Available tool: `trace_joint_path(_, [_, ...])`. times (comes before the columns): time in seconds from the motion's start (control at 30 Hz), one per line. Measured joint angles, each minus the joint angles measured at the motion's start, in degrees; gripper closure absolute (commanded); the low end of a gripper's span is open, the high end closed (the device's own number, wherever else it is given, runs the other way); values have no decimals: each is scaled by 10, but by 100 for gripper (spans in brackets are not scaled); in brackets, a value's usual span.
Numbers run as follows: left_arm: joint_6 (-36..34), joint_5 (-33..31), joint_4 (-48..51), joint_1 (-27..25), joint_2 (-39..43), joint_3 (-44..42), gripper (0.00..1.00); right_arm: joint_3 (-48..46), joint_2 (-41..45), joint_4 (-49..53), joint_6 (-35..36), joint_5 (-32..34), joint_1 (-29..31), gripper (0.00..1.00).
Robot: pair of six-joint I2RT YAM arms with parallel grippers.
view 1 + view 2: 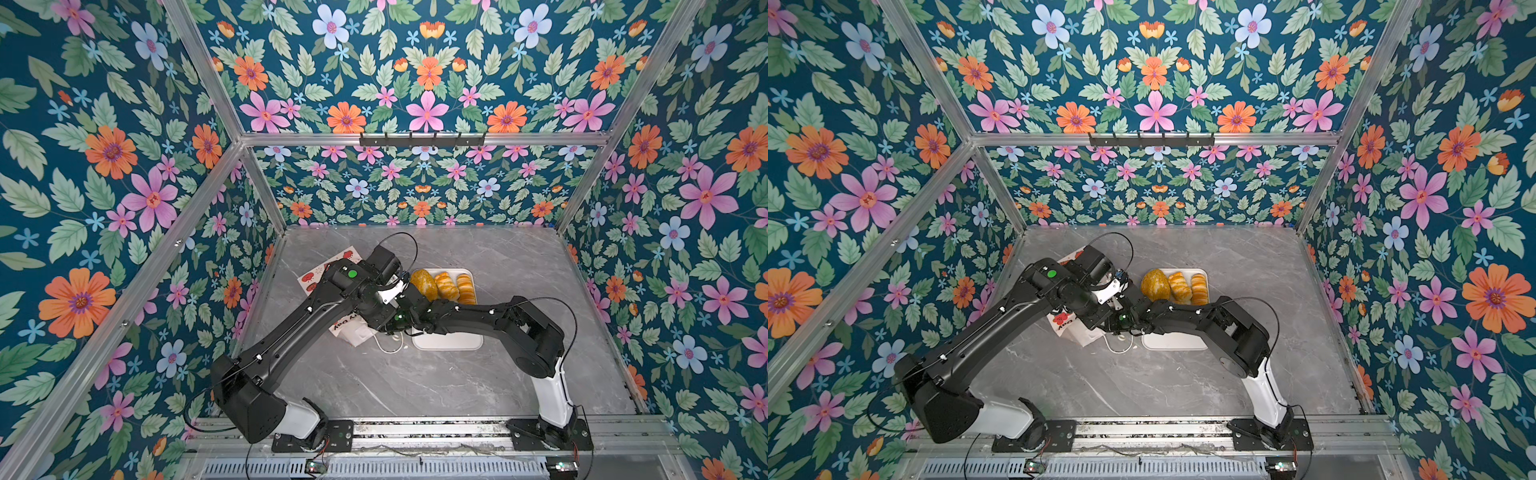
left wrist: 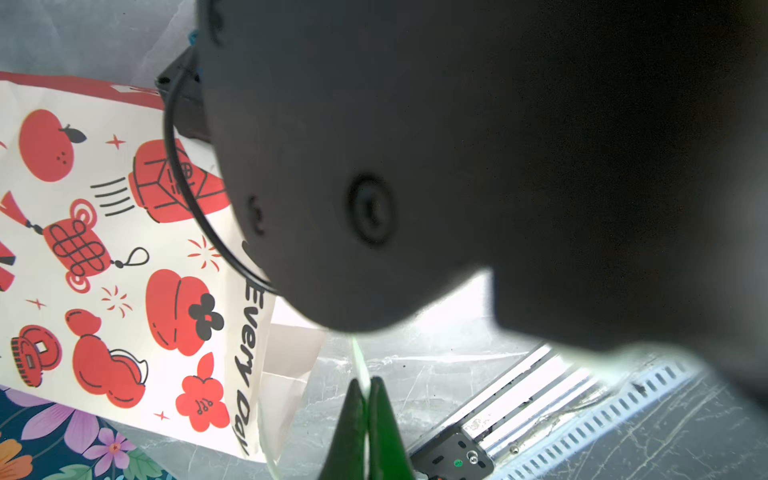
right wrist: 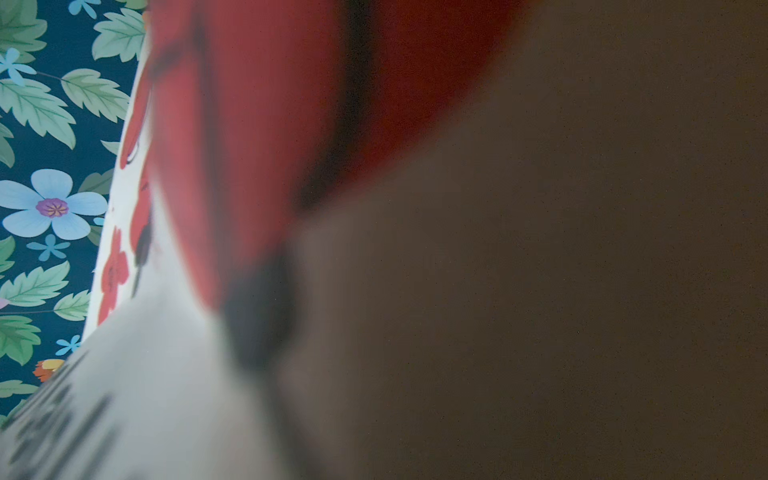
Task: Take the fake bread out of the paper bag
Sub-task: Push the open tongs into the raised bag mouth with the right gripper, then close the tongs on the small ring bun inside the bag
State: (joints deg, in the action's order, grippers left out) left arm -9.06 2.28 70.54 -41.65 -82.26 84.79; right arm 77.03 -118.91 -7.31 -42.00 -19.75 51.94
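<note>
Black arms (image 1: 291, 328) on white bases (image 1: 552, 395); thin cables (image 2: 165, 124) (green indicator dots (image 1: 353, 274)).

Fake bread (image 1: 446, 286) in row, paper bag (image 2: 104, 249) toppled

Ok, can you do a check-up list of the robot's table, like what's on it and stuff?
Surface: grey marble table.
Job's things: paper bag lying on its side; three fake bread pieces on the white tray's far end.
Clutter: nothing seen.
Grippers: left gripper shut, seemingly pinching a cord handle; right gripper hidden at the bag.
Cables: black cable looping beside the bag.
Surroundings: floral walls, aluminium frame.
</note>
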Motion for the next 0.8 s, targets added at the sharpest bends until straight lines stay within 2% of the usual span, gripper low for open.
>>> trace_joint_path(0.1, [1, -7, 0, 0, 0, 0, 100, 8, -6, 0, 0, 0, 0, 69])
trace_joint_path(0.43, [-1, -8, 3, 0, 4, 0, 100, 6, -7, -5, -5, -2, 1, 81])
trace_joint_path(0.8, [-16, -3, -17, -3, 14, -4, 100, -54, 61, 25, -15, -12, -1, 84])
